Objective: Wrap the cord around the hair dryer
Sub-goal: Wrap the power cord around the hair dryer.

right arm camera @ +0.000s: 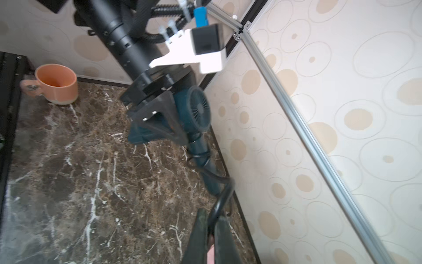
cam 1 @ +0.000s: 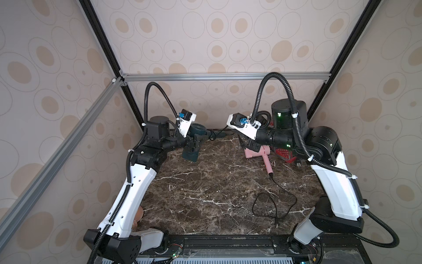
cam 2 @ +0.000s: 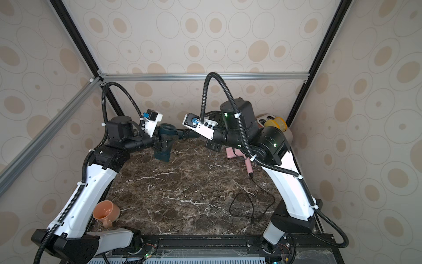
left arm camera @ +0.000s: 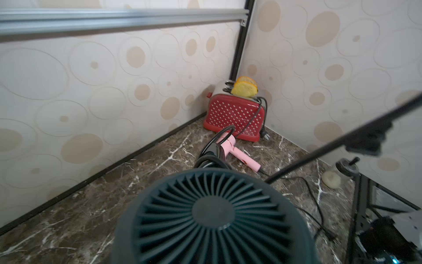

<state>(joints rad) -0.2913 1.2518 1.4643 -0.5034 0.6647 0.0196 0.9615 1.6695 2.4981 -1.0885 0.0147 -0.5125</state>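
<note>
Teal hair dryer (right arm camera: 198, 110) clamped in the left gripper (right arm camera: 159, 123) at the far left of the marble table (cam 1: 205, 194), its cord (right arm camera: 222, 196) looped on the handle.
Right gripper (right arm camera: 212, 220) is pinched shut on that cord, its fingertips blurred. Both arms reach toward the back wall. The red toaster (left arm camera: 235, 116) holds two toast slices (left arm camera: 244, 88), with a pink hair dryer (left arm camera: 230, 146) lying before it. An orange mug (right arm camera: 57, 84) stands upright.

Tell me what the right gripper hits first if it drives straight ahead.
Most likely the teal dryer handle: the right gripper, shut on the cord, points along it at the handle's end. Depth is unclear, so it might slip past.
</note>
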